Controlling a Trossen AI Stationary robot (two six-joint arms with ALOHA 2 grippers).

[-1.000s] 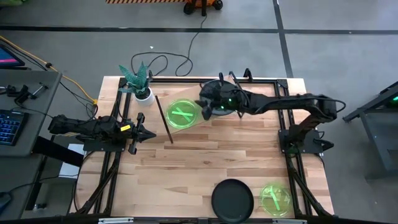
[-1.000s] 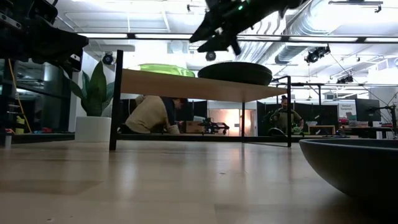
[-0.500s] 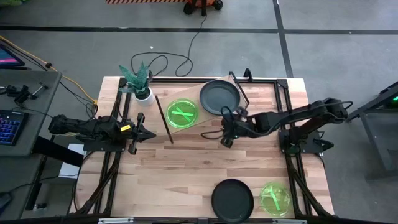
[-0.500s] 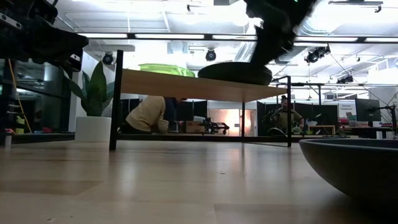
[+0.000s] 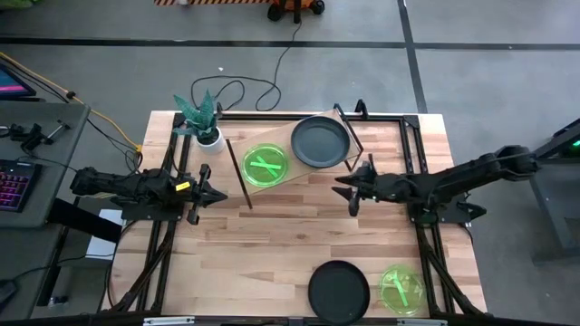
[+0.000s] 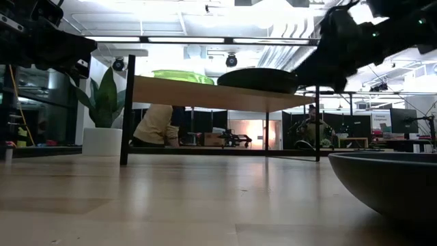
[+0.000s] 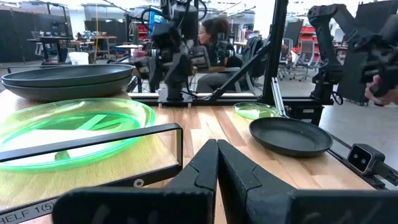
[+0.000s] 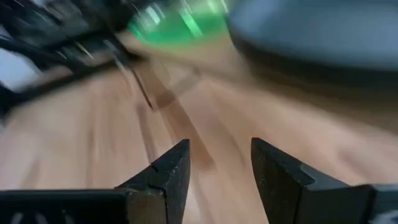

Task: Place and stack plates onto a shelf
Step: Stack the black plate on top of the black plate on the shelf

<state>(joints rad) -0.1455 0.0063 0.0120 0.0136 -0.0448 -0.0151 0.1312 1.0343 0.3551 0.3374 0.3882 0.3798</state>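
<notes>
Wooden shelf (image 5: 304, 172): a pale board on thin black legs at the far side of the table, beside a potted plant (image 5: 204, 122).
Plates on the shelf: a green plate (image 5: 265, 166) toward the plant end and a stack of two grey plates (image 5: 320, 142) next to it, each lying flat; from table height the grey ones show as a dark lens on the board and the green one (image 6: 179, 76) as a bright sliver.
Plates on the table: another grey plate (image 5: 339, 290) and another green plate (image 5: 401, 289) side by side at the near edge, well apart from the shelf.
Right gripper (image 5: 348, 192): above bare tabletop just in front of the shelf's right end, near the grey plates but not touching them; fingers spread apart, nothing between them, as its wrist view shows (image 8: 214, 162).
Left gripper (image 5: 221, 196): waiting at the table's left side, pointing toward the shelf; fingers (image 7: 211, 162) pressed together, empty.
Room behind: a person (image 6: 158, 126) is bent low beyond the table.
</notes>
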